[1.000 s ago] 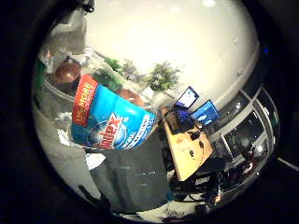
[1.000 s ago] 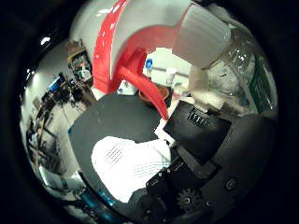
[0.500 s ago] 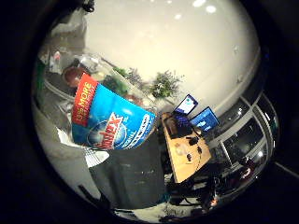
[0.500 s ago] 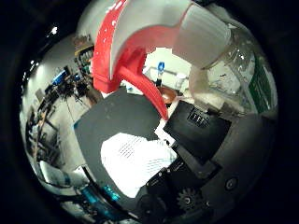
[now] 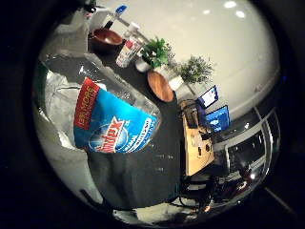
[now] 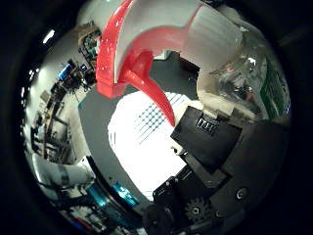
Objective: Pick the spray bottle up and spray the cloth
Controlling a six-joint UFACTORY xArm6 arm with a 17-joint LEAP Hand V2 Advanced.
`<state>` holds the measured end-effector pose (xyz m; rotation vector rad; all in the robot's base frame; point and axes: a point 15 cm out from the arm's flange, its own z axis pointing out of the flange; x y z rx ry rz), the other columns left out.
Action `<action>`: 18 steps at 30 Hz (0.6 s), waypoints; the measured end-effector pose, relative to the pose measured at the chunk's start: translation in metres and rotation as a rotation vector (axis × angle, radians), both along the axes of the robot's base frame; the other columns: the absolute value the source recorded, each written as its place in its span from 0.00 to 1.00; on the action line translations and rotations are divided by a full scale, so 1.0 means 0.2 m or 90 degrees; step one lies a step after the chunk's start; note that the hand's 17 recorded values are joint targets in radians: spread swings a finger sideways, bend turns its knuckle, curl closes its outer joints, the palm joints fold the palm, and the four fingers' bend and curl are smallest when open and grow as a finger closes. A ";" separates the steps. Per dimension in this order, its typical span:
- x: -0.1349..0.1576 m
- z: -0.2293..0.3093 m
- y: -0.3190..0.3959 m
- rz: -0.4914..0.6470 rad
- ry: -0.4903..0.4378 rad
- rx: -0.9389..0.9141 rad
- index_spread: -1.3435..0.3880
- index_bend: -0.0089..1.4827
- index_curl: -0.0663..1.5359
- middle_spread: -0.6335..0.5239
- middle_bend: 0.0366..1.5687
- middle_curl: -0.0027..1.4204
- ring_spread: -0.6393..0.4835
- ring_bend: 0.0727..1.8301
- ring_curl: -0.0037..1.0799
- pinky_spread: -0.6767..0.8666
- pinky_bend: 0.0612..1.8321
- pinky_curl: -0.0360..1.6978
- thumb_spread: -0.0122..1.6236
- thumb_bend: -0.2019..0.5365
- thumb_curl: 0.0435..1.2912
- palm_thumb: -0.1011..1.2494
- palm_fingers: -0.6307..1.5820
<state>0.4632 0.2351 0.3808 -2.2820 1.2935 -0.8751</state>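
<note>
A clear spray bottle (image 5: 114,124) with a blue and red label fills the little finger side view, held close against the palm. Its red and white spray head (image 6: 146,44) and red trigger (image 6: 151,93) show in the thumb side view. My hand (image 6: 220,166) is shut on the bottle, with black finger parts curled against its neck just behind the trigger. A white cloth (image 6: 142,142) lies flat on the dark table (image 5: 143,176), right beneath the nozzle and trigger.
At the table's far end stand a brown bowl (image 5: 106,37), a canister (image 5: 127,50), a round wooden plate (image 5: 160,86) and two potted plants (image 5: 157,50). Beyond the table there is a wooden desk (image 5: 198,148) with monitors (image 5: 217,117).
Both views have shifted, so the hand has moved with the bottle. The white cloth now shows much larger and lies directly under the spray head. The hold on the bottle is unchanged.
</note>
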 end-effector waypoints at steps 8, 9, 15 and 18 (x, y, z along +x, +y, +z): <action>0.12 0.45 -0.09 -0.033 -0.071 0.032 0.62 0.77 0.48 0.39 0.83 0.53 0.39 0.79 0.54 0.23 0.70 0.39 0.34 0.25 0.77 0.82 0.83; 0.13 0.49 -0.09 -0.035 -0.076 0.037 0.62 0.77 0.48 0.39 0.83 0.53 0.39 0.79 0.54 0.23 0.70 0.39 0.34 0.25 0.77 0.82 0.83; 0.10 0.51 -0.01 -0.021 -0.036 0.122 0.62 0.77 0.48 0.38 0.83 0.53 0.39 0.79 0.54 0.23 0.69 0.38 0.33 0.24 0.76 0.81 0.83; 0.05 0.48 0.09 0.008 0.017 0.196 0.62 0.77 0.48 0.38 0.83 0.53 0.39 0.79 0.54 0.23 0.69 0.38 0.34 0.24 0.76 0.81 0.83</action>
